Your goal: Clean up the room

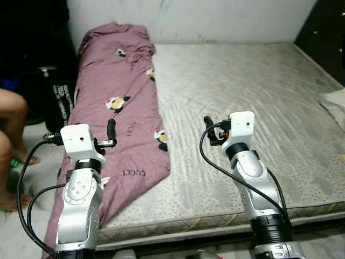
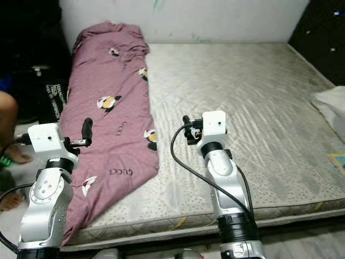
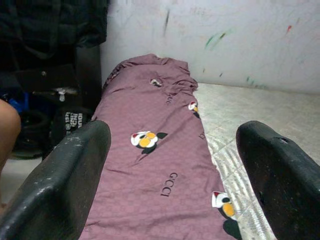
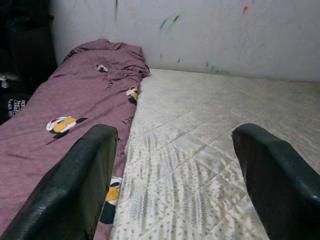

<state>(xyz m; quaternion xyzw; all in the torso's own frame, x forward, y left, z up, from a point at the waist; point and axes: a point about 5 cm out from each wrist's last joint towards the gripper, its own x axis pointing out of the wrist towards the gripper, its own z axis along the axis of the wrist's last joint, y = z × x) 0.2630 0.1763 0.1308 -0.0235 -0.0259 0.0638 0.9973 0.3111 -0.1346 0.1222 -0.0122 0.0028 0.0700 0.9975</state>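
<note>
**Both hands up over the bed, nothing grabbed**

Left hand (image 3: 170, 175) is spread wide and released, hovering above the near end of the purple blanket (image 1: 116, 108). Right hand (image 4: 175, 175) is the same, fingers apart, over the bare mattress (image 1: 242, 91). The blanket lies in a long strip down the mattress's left side, running back to the white wall (image 1: 215, 19). Someone's leg (image 1: 11, 124) shows at far left.

A bare grey quilted mattress (image 1: 253, 102) fills the room up to a pale wall (image 3: 225, 40) streaked with faint green and red marks, while dark furniture (image 1: 326, 32) stands at its far right corner.
</note>
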